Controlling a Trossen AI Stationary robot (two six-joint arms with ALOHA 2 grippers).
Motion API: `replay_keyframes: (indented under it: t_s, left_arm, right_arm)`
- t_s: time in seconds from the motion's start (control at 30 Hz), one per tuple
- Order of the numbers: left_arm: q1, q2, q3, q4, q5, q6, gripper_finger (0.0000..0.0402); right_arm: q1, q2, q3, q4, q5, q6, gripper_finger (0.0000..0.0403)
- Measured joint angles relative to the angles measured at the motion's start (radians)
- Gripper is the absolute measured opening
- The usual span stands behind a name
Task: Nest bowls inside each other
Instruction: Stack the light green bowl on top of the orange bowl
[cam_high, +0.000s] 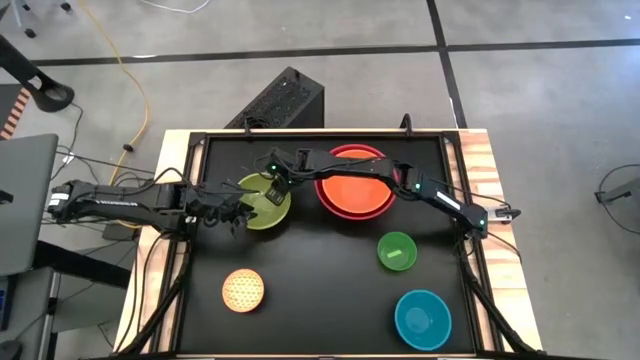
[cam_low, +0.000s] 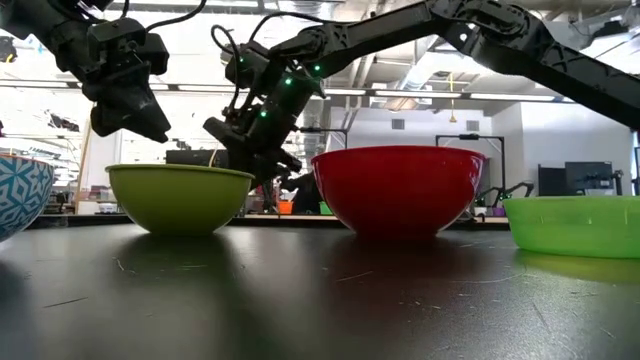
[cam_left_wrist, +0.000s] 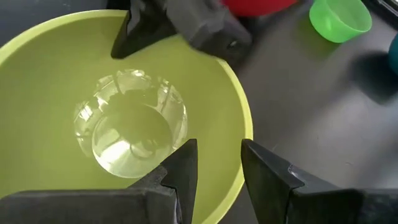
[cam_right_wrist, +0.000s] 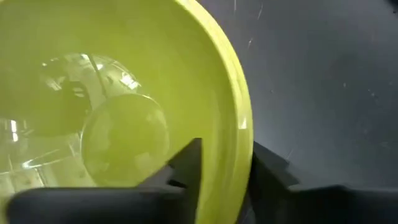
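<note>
The lime green bowl (cam_high: 262, 205) stands on its base at the table's middle left. My right gripper (cam_right_wrist: 227, 149) reaches over from the right, open, with one finger inside and one outside the bowl's far-right rim. My left gripper (cam_left_wrist: 217, 149) hovers open above the bowl's left rim (cam_low: 130, 170), clear of it. The orange bowl (cam_high: 356, 188) sits inside the red bowl (cam_high: 352, 153) to the right. The small green bowl (cam_high: 397, 250), teal bowl (cam_high: 422, 318) and dotted yellow bowl (cam_high: 243, 290) stand apart nearer the front. My right gripper straddles the lime green bowl's rim (cam_right_wrist: 244, 134) on its far-right side, one finger inside the hollow and one outside, slanting down from the table's far right. I cannot tell whether the fingers touch the rim. The bowl rests on the table.
The black tabletop (cam_high: 320, 290) has free room between the front bowls. A raised frame and wooden side strips (cam_high: 478, 160) border it. A black box (cam_high: 285, 100) and cables lie on the floor beyond the far edge.
</note>
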Motion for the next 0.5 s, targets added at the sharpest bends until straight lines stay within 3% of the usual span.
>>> replay_keyframes:
  t_s: [0.13, 0.2, 0.5]
  left_arm:
    - [0.000, 0.000, 0.000, 0.000, -0.010, 0.005, 0.0112]
    - [0.000, 0.000, 0.000, 0.000, -0.010, 0.012, 0.0112]
    - [0.000, 0.000, 0.000, 0.001, -0.006, 0.055, 0.0112]
  right_arm:
    - [-0.004, -0.003, 0.000, 0.007, -0.001, 0.000, 0.0059]
    - [-0.010, -0.007, 0.014, 0.016, -0.055, 0.001, 0.0022]
    - [-0.111, -0.059, 0.016, 0.019, -0.080, 0.121, 0.0017]
